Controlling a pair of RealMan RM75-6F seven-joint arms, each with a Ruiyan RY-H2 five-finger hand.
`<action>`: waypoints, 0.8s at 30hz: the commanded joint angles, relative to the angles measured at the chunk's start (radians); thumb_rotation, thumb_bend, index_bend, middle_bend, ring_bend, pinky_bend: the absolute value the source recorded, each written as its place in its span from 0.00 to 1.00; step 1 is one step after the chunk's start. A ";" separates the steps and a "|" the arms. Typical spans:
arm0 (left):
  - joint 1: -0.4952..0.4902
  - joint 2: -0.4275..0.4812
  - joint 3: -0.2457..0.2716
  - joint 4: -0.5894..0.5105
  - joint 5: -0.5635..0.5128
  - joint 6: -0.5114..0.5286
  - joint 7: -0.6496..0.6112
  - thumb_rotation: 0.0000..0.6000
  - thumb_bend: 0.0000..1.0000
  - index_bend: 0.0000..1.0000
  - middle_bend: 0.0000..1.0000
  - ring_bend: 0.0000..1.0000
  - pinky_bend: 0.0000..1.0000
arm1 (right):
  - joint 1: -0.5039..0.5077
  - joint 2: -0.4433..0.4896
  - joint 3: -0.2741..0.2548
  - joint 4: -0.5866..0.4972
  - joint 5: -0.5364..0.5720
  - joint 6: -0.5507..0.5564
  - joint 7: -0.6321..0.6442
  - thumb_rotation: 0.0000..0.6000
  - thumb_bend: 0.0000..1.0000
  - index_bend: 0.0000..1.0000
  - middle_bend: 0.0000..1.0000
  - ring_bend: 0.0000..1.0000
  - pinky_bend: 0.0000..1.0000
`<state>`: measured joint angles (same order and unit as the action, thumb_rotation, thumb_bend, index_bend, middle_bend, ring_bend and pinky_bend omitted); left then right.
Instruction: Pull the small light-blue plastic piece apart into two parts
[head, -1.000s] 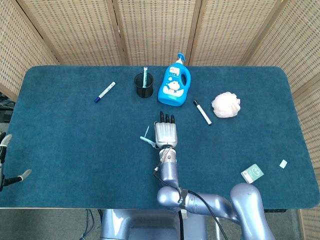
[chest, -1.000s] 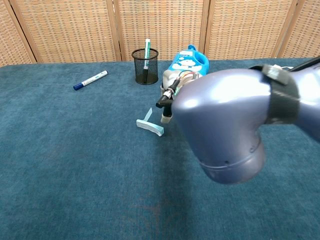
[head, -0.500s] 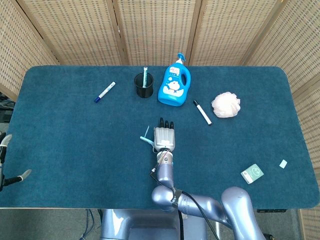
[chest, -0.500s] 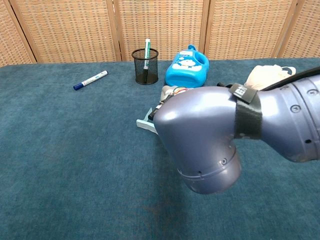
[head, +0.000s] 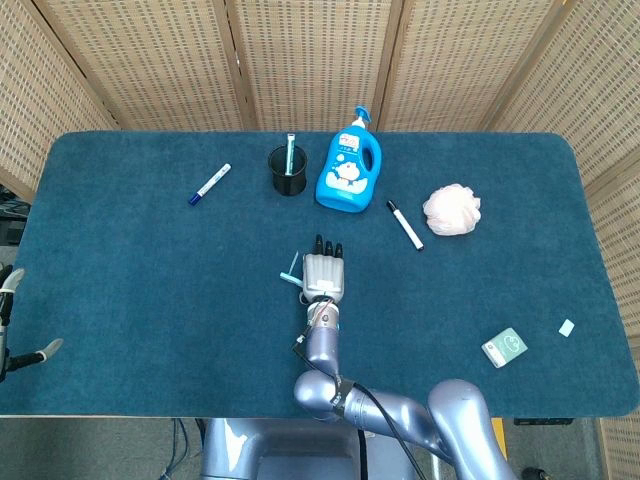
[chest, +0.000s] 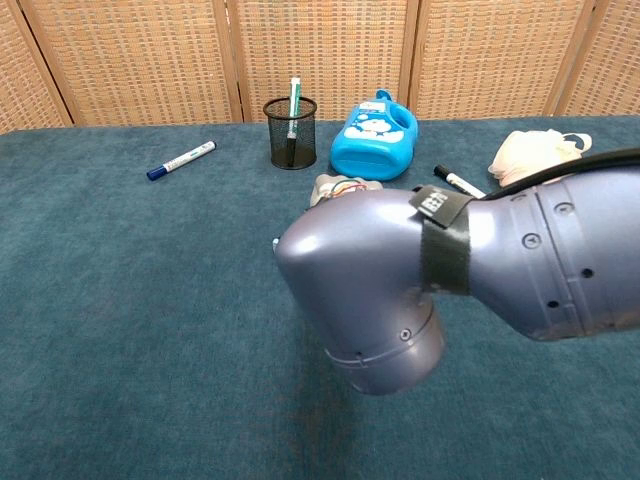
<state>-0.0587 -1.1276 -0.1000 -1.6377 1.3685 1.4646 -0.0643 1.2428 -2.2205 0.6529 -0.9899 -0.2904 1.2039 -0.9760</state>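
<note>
Light-blue piece (head: 294, 271) lies on our table (head: 120, 280) near the middle, just left of our right hand (head: 323, 272), touching or almost touching its edge. That hand lies palm down over the cloth; whether its fingers pinch the piece we cannot tell. Our left hand (head: 18, 340) shows only at the frame's left edge, its fingers apart, holding nothing.

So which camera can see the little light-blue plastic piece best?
The head view. From above, the light-blue plastic piece shows on the blue table just left of the right hand. In the chest view the big grey arm blocks nearly all of it, and only a tiny pale bit peeks out at the arm's left edge.
</note>
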 joint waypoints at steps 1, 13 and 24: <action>0.000 0.000 0.000 0.001 -0.001 0.000 -0.001 1.00 0.00 0.00 0.00 0.00 0.00 | 0.007 -0.009 0.007 0.015 -0.003 -0.006 0.003 1.00 0.26 0.43 0.00 0.00 0.00; -0.001 0.001 0.000 0.001 -0.001 -0.001 -0.003 1.00 0.00 0.00 0.00 0.00 0.00 | 0.018 -0.028 0.024 0.071 -0.032 -0.023 0.006 1.00 0.36 0.50 0.00 0.00 0.00; -0.001 -0.002 0.002 0.001 0.001 0.001 0.002 1.00 0.00 0.00 0.00 0.00 0.00 | 0.007 -0.031 0.033 0.083 -0.039 -0.046 0.005 1.00 0.50 0.54 0.00 0.00 0.00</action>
<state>-0.0601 -1.1296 -0.0978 -1.6365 1.3694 1.4652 -0.0626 1.2499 -2.2516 0.6860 -0.9067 -0.3292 1.1590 -0.9714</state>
